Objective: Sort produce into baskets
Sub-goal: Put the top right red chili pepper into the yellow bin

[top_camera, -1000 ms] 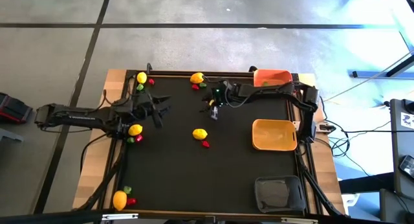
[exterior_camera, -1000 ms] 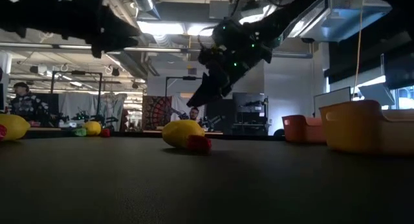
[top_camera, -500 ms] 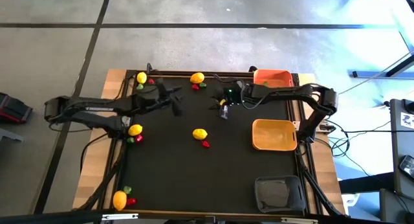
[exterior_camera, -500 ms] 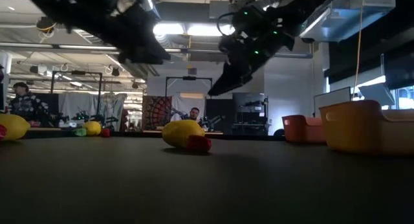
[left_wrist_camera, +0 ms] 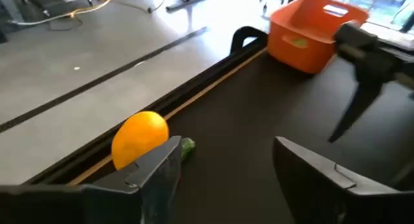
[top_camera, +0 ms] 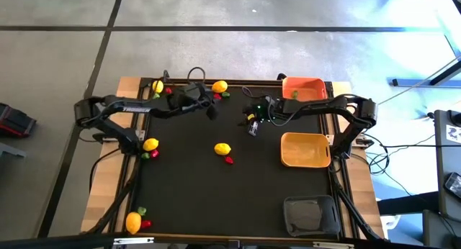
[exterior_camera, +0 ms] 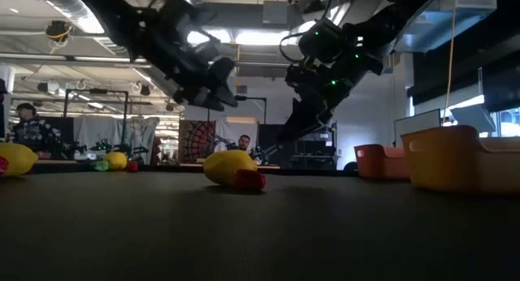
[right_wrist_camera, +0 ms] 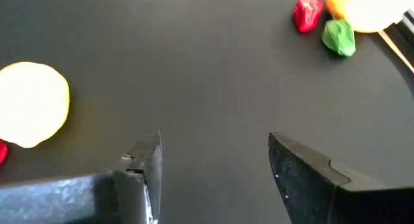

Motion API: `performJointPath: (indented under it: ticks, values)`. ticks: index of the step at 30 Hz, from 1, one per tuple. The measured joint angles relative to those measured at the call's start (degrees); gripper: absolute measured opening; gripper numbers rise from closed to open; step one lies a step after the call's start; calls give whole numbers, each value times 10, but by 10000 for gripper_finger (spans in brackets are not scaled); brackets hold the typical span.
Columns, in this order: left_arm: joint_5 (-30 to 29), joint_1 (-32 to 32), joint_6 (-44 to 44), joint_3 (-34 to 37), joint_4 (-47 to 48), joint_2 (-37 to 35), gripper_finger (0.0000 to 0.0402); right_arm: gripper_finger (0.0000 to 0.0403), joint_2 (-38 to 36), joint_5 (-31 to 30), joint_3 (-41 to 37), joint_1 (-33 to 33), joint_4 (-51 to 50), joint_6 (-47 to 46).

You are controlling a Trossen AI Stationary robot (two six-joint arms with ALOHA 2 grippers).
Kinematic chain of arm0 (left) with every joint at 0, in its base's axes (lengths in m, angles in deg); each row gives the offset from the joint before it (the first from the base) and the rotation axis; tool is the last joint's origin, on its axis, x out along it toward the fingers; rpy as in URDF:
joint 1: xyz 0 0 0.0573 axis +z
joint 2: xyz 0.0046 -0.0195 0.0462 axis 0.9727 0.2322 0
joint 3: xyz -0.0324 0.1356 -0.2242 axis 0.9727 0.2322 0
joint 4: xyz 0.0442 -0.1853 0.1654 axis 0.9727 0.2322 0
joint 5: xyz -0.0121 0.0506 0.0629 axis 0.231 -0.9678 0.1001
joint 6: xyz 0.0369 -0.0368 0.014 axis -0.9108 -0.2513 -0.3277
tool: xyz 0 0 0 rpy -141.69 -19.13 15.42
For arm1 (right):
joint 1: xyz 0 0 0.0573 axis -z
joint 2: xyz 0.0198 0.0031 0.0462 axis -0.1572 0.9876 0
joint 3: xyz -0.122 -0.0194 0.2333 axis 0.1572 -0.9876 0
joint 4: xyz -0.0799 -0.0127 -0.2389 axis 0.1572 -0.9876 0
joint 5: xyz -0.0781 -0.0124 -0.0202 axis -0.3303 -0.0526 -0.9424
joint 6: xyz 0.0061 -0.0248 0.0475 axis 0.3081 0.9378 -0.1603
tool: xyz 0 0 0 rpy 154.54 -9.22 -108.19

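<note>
Left pincer (top_camera: 210, 111): raised above the far edge of the tabletop (top_camera: 187, 191), fingers (left_wrist_camera: 155, 175) spread wide, nothing between them. Just beyond it, an orange-yellow fruit (left_wrist_camera: 140, 138) with a tiny green piece (left_wrist_camera: 187, 145) beside it, against the tabletop's far rim.

Right pincer (top_camera: 251, 127): raised over the far-centre of the tabletop, fingers (right_wrist_camera: 304, 169) apart, empty.

Produce: yellow fruit (top_camera: 222, 149) with a red piece (top_camera: 229, 160) touching it, mid-tabletop; yellow fruit (top_camera: 158, 85) with green and red pieces at the far left corner; another fruit (top_camera: 150, 144) with red and green pieces at the left edge; another group (top_camera: 134, 222) at the near left corner.

Baskets: orange basket (top_camera: 302, 86) at the far right corner; yellow-tan basket (top_camera: 305, 150) along the right edge; dark basket (top_camera: 311, 216) at the near right corner.
</note>
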Motion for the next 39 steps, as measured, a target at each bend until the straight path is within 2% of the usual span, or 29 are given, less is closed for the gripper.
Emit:
performJointPath:
  ticks: [4,19,29,39]
  values:
    - [0,9,8,-6,5,29,254,214,0,0,-2,0,0,-14]
    - [-1,21,70,-6,0,113,243,214,0,0,-2,0,0,-30]
    - [0,21,108,-6,-1,128,243,214,1,0,-2,0,0,-29]
    - [-1,21,128,-6,-43,131,243,214,1,0,-2,0,0,-29]
